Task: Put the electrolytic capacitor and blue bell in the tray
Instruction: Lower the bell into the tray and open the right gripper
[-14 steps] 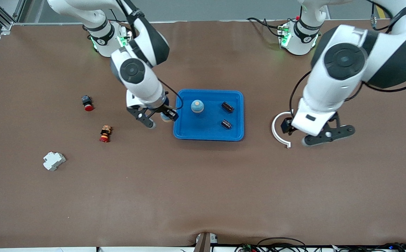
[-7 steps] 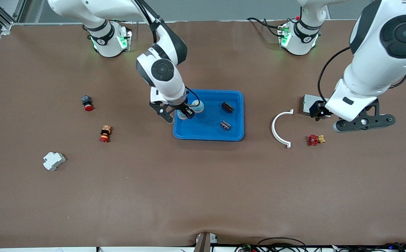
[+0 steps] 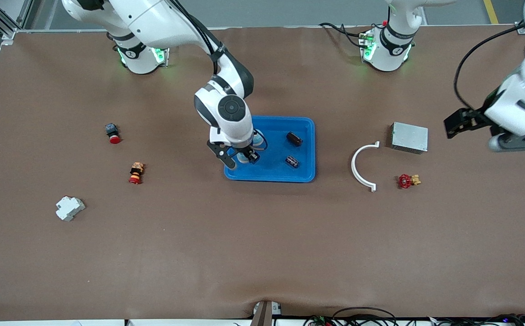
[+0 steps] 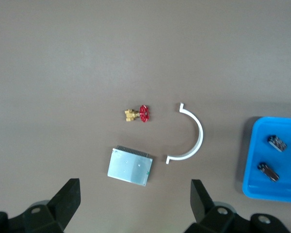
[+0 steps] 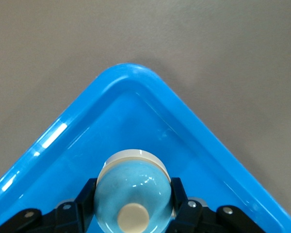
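Observation:
The bright-blue tray [image 3: 305, 174] lies mid-table. Two dark electrolytic capacitors [image 3: 294, 139] [image 3: 292, 161] lie in it, at the side toward the left arm's end. One blue bell [image 3: 258, 138] stands in the tray, partly hidden by the right arm. My right gripper [image 3: 240, 157] is shut on a second blue bell [image 3: 243, 157] over a corner of the tray. In the right wrist view its fingers [image 5: 181, 201] clamp this bell [image 5: 133, 187] above the tray's floor [image 5: 136, 116]. My left gripper [image 3: 486, 133] is open and empty, high over the table's end by the left arm; it also shows in the left wrist view [image 4: 136, 201].
A grey metal box [image 3: 409, 137], a white curved piece [image 3: 362, 165] and a red valve [image 3: 406, 181] lie toward the left arm's end. Two red push buttons [image 3: 113, 134] [image 3: 135, 173] and a white breaker [image 3: 69, 208] lie toward the right arm's end.
My right gripper lowered the bell toward the tray's corner. My left gripper moved off from the white curved piece toward the table's end, uncovering the box and the valve.

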Available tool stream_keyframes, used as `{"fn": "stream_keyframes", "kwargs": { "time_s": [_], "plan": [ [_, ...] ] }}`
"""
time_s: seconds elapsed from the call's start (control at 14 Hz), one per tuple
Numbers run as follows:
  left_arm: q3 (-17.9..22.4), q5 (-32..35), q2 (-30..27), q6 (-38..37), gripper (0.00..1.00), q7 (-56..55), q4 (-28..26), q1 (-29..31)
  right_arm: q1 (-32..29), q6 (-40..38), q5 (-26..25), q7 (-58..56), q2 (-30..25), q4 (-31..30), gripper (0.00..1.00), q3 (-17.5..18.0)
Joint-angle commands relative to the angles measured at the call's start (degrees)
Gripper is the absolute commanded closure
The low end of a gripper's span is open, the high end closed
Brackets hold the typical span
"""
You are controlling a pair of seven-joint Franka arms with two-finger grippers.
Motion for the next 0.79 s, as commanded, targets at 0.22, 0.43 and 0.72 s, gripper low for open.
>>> {"fn": "stream_keyframes", "kwargs": {
  "time_s": [0.22,0.43,0.72],
  "plan": [
    [5.0,-3.2,-8.0,-0.2,0.0,3.2,-6.8,-2.3,1.9,0.9,-2.4,3.4,3.5,3.6,1.0,-1.0],
    [4.8,-4.4,-8.2,0.2,0.0,4.0,-6.5,-1.8,2.4,2.6,-2.6,4.5,4.4,3.6,1.0,-1.0],
    [5.0,-5.3,-8.7,-0.1,0.0,4.8,-6.7,-1.1,2.7,3.5,-2.7,4.8,5.6,3.7,1.0,-1.1]
  ]
}}
